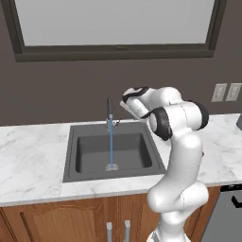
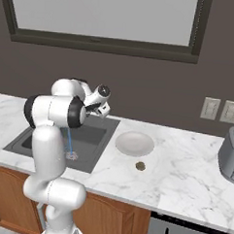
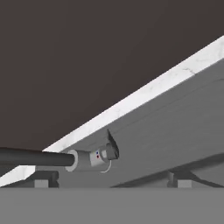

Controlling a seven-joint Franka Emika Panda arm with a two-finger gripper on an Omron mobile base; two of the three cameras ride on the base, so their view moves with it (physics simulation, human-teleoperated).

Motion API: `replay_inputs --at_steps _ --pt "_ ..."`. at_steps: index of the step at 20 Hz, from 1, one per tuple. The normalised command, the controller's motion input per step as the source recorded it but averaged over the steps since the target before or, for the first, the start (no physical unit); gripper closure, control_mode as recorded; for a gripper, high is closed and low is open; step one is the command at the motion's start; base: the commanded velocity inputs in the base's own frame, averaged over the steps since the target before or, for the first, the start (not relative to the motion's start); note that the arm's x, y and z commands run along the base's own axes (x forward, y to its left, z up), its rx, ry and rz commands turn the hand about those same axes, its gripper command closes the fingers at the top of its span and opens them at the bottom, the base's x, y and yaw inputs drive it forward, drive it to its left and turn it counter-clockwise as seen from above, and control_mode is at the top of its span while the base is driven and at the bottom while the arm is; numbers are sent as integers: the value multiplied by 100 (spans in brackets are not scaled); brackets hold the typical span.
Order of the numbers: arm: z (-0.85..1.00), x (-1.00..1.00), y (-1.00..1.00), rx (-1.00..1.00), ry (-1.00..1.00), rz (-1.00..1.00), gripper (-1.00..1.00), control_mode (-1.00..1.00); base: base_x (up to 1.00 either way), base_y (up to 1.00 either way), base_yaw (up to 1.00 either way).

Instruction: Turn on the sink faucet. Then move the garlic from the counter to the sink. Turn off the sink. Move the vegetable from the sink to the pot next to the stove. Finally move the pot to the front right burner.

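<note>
Water runs in a thin blue stream [image 1: 111,144] from the sink faucet [image 1: 110,113] down to the drain of the sink [image 1: 71,156], so we judge the first step, turning the faucet on, to be done. In the hand view the faucet [image 3: 52,158] lies sideways across the frame with its small side lever [image 3: 111,146] just ahead of the two finger tips, which stand far apart at the bottom corners with nothing between them; we record the gripper [image 3: 111,183] as released and empty, close to the lever but not touching it. In the base views the hand sits above the back right corner of the basin, by the faucet's lever. The step now in hand is, by our reading, the transfer of the garlic from the counter [image 2: 184,176] to the sink. A small brownish round item [image 2: 140,166] lies on the marble just in front of a shallow white bowl [image 2: 134,143], to the right of the basin; it is too small for us to confirm as the garlic, though it is the likeliest candidate. The next move calls for swinging the hand away from the faucet to the right, descending over that item with fingers wide, and closing on it gently, since a small round thing may roll.
</note>
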Motion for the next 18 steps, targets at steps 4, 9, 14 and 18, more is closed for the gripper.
replay_inputs --at_steps 4,9,14,18 --pt "26 -73 -20 0 0 0 -100 -100 0 0 0" --pt "44 -79 -29 0 3 -3 -100 -100 0 0 0" --pt "55 -73 -28 0 7 -2 -100 -100 0 0 0" --pt "59 -67 -28 0 11 0 -100 -100 0 0 0"
